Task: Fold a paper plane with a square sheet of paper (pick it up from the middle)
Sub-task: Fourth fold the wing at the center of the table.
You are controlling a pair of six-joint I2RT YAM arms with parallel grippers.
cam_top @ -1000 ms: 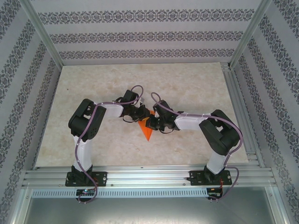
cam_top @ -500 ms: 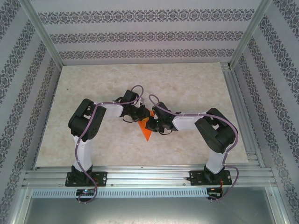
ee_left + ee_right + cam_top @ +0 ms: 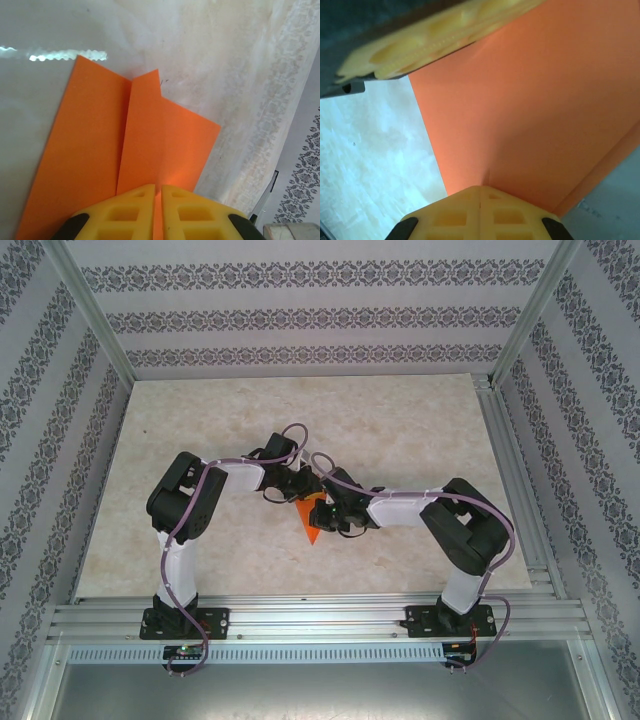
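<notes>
Orange paper, a single folded piece, is the paper plane (image 3: pixel 310 521), held just above the middle of the pale marbled table (image 3: pixel 400 420) with its point toward the arm bases. Two hands meet at it. The left hand (image 3: pixel 304 488) is clenched on the plane's edge: in the left wrist view its two yellow fingers (image 3: pixel 131 210) pinch the paper (image 3: pixel 150 145), where two flaps lie on either side of one centre crease. The right hand (image 3: pixel 326 508) presses on the plane, and its two fingers (image 3: pixel 505 212) are pressed together on the sheet (image 3: pixel 530 100). One yellow finger (image 3: pixel 435 42) of the other hand lies against the paper at the top of that view.
</notes>
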